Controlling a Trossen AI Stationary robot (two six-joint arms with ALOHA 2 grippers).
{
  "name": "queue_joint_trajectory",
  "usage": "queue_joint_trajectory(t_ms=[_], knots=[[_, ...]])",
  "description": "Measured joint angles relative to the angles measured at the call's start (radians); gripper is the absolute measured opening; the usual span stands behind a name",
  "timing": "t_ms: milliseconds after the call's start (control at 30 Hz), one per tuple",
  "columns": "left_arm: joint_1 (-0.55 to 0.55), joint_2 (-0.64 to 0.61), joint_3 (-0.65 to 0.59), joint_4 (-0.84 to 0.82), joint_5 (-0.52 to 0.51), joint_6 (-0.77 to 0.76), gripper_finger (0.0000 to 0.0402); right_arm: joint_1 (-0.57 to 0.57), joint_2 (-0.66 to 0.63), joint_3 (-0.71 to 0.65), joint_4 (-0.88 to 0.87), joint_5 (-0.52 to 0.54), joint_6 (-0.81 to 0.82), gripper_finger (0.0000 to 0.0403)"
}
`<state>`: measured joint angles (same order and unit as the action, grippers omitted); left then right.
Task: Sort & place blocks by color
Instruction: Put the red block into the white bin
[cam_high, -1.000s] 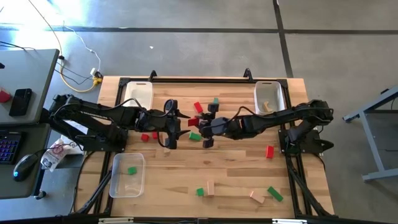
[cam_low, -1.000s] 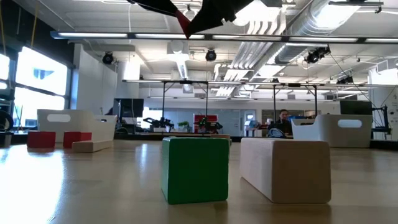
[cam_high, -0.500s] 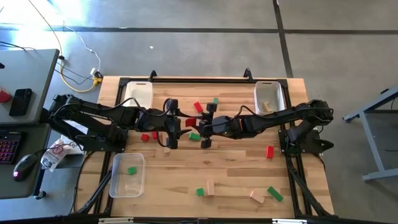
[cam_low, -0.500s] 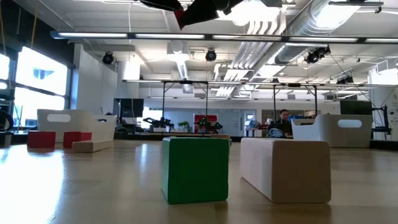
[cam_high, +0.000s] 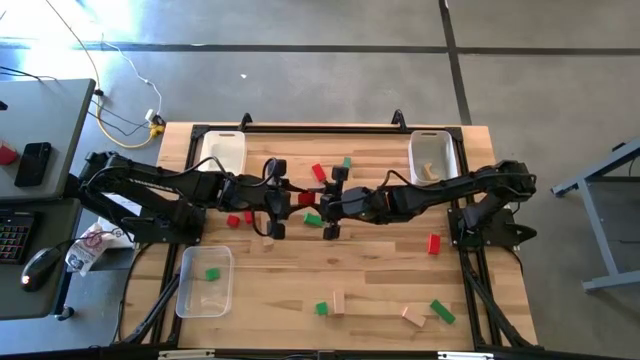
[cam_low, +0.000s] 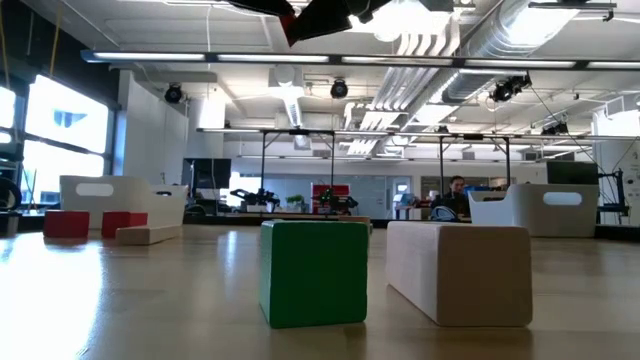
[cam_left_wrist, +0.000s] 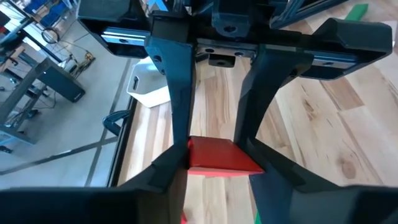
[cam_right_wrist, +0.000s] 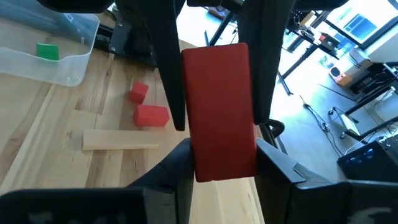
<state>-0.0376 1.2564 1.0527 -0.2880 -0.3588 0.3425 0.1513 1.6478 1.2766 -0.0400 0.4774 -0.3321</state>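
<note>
A red block (cam_high: 307, 198) hangs in the air above the table's middle, between my two grippers. My left gripper (cam_high: 292, 197) reaches in from the table's left and is shut on it. My right gripper (cam_high: 320, 200) reaches in from the right and is also shut on it. The low view shows the block (cam_low: 290, 25) high above the tabletop. Loose blocks lie on the table: red (cam_high: 318, 172), green (cam_high: 313, 220), red (cam_high: 233, 220), wood (cam_high: 268, 240), red (cam_high: 433, 243), green (cam_high: 322, 309), wood (cam_high: 339, 301). My left gripper pinches the red block's end toward the table's left (cam_left_wrist: 202, 163) between its two fingers (cam_left_wrist: 168, 177), on two opposite sides. The fingers come from the table's left, at the steeply tilted block's upper end. The block is clear of the table. My right gripper pinches the block's other end (cam_right_wrist: 217, 168) between its two fingers (cam_right_wrist: 277, 165), on the same two sides. They come from the table's right and lie across the block, which tilts steeply up toward my left gripper.
A white tray (cam_high: 223, 150) stands at the far left. Another white tray (cam_high: 432, 155) at the far right holds a wood block. A clear tray (cam_high: 205, 280) at the near left holds a green block. More blocks lie near the front edge (cam_high: 442, 312).
My right gripper has carried the red block a little toward the table's left and slightly up, in between my left gripper's fingers. The block has stayed steeply tilted and clear of the table.
</note>
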Motion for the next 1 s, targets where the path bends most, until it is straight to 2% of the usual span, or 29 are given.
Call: queue_joint_trajectory(t_ms=[300, 500, 600, 767, 1000], knots=[[0.000, 0.000, 0.000, -0.001, 0.003, 0.002, 0.0106, 0.000, 0.000, 0.000, -0.008, 0.000, 0.025, 0.0124], [0.000, 0.000, 0.000, -0.023, 0.009, -0.012, 0.0106, 0.000, 0.000, 0.000, -0.026, -0.012, 0.040, 0.0161], [-0.001, 0.000, 0.000, -0.059, 0.000, -0.017, 0.0106, 0.000, 0.000, 0.000, -0.036, -0.009, 0.046, 0.0189], [0.006, 0.000, 0.000, -0.161, -0.103, -0.002, 0.0106, 0.000, 0.000, 0.000, -0.055, 0.044, 0.043, 0.0223], [0.088, 0.000, 0.000, -0.302, -0.122, -0.049, 0.0106, -0.020, 0.000, 0.000, -0.115, 0.028, 0.036, 0.0231]])
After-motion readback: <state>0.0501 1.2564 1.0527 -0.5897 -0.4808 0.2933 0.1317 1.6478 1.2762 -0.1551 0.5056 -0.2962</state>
